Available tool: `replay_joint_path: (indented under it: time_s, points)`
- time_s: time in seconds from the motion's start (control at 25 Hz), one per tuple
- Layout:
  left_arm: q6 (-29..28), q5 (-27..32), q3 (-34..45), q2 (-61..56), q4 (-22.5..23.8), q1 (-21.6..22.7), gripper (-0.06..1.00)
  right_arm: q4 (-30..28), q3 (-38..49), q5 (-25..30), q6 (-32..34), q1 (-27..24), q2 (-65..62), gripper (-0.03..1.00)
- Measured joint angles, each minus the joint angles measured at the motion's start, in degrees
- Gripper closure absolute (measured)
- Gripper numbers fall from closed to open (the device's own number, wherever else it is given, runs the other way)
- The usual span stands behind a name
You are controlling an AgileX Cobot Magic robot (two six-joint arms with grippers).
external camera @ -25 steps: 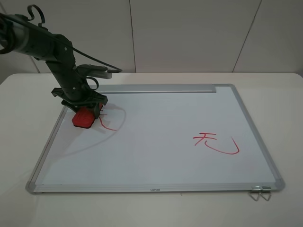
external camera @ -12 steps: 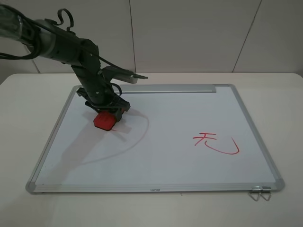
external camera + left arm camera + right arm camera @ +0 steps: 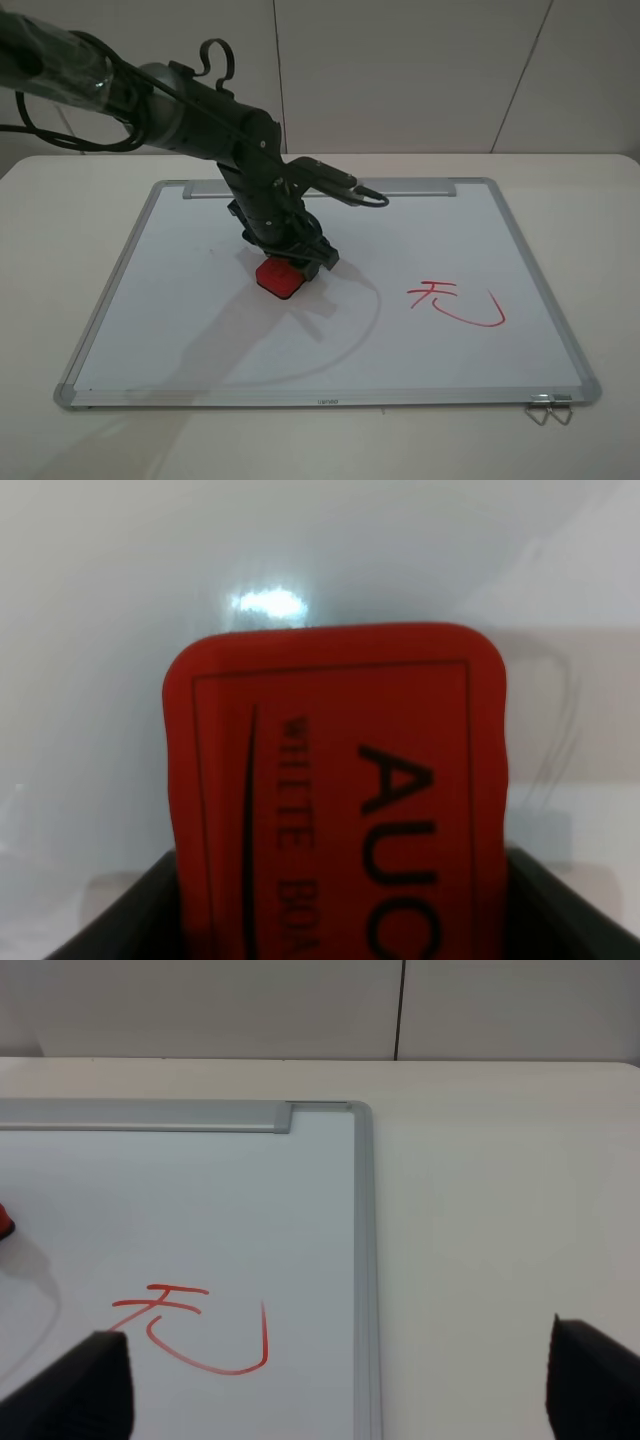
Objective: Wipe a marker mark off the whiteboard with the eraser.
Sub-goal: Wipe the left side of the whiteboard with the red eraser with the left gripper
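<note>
Wiping is the step in hand, as I read it. The left claw [image 3: 285, 267] is pinching the red eraser [image 3: 279, 279] by its long sides and holds it low on the whiteboard [image 3: 200, 330], apparently felt side down. I cannot confirm from the high camera that it is in full contact. In the left wrist view the eraser [image 3: 340, 800] fills the lower half of the frame, lettering up, with only blank, glossy board past its front edge.

The eraser sits near the middle of the board, nearer the tray strip [image 3: 400, 187] than the front frame. It is to the left of the larger red character [image 3: 455, 303] and apart from it. Only a tiny speck of the small marker mark I am meant to remove still shows, left of the arm. The open board to the left of the arm looks otherwise clean, so the mark is nearly gone.

The right claw [image 3: 345, 1400] is spread wide and holds nothing. It hangs over the board's right frame edge and the desk [image 3: 500, 1210], looking down at the hooked character [image 3: 190, 1335].

My next move should be a slide back leftward to wipe off that last speck. I should not travel further right, because that risks smearing the character that has to stay.
</note>
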Motion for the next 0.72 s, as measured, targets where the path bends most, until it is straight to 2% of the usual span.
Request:
replay_joint_path:
  time_s: [0.28, 0.72]
  points:
    - [0.0, 0.6, 0.0, 0.0, -1.9, 3.6, 0.37, 0.0, 0.0, 0.0, 0.0, 0.0, 0.0, 0.26]
    - [0.0, 2.2, -0.1, 0.0, 0.3, 18.7, 0.37, 0.0, 0.0, 0.0, 0.0, 0.0, 0.0, 0.26]
